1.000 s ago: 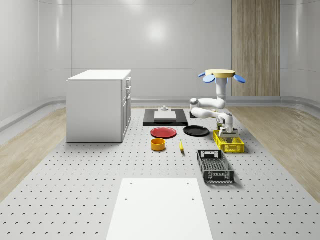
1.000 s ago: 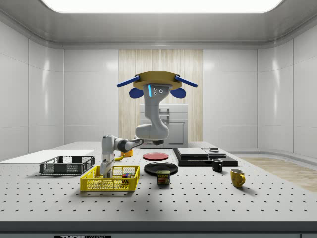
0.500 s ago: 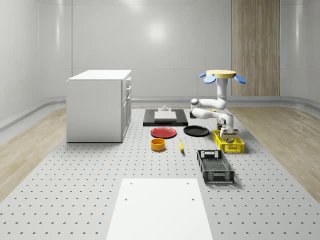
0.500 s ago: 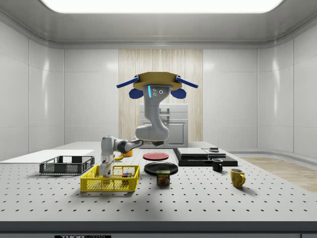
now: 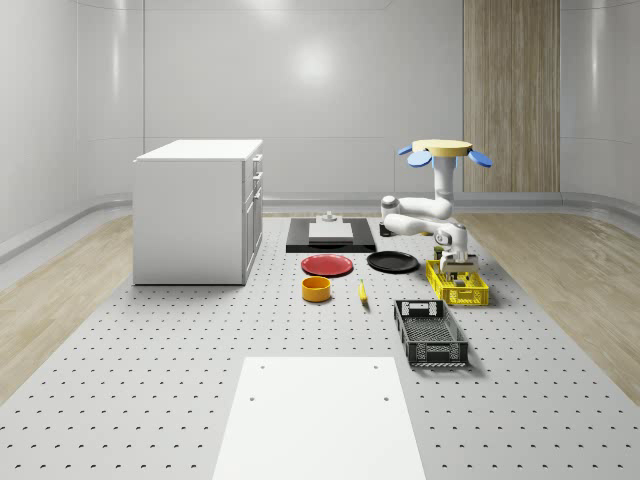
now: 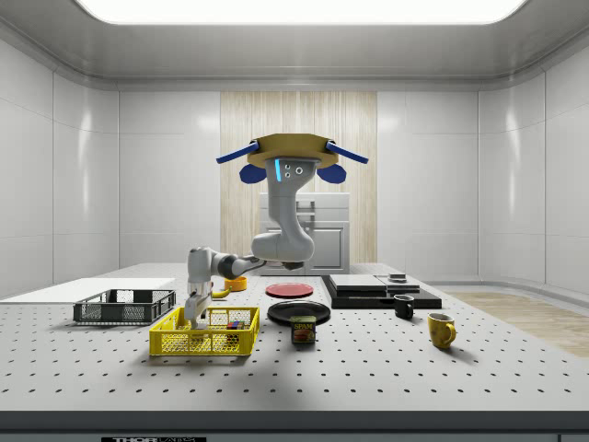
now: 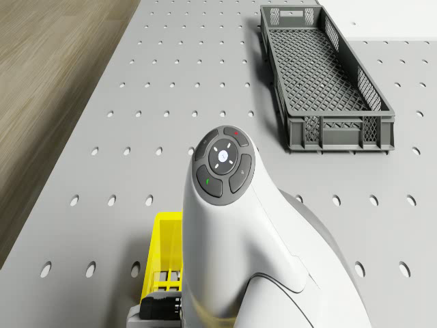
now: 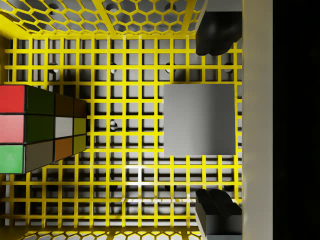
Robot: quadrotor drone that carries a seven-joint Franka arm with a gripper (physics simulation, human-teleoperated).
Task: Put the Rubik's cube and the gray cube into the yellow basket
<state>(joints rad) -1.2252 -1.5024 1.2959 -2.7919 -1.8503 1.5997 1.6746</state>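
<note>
The yellow basket (image 5: 458,290) (image 6: 204,342) (image 7: 166,254) stands on the perforated table. In it lie the gray cube (image 8: 200,120) and, apart from it, the Rubik's cube (image 8: 42,127) (image 6: 236,324). My gripper (image 8: 216,122) (image 5: 452,270) (image 6: 190,319) points straight down into the basket, open. Its fingertips (image 8: 215,35) stand on two sides of the gray cube without touching it. The drone (image 5: 441,150) (image 6: 291,152) hovers above the table, behind the basket in the whole-scene view.
A black crate (image 5: 430,333) (image 7: 321,68) lies in front of the basket. A black plate (image 5: 392,262), a red plate (image 5: 327,265), an orange bowl (image 5: 316,289) and a banana (image 5: 362,292) lie to the whole-scene view's left. A white cabinet (image 5: 198,210) stands further left.
The arm's wrist has lifted a little, and the gripper sits slightly higher in the basket. The drone has stayed where it was.
</note>
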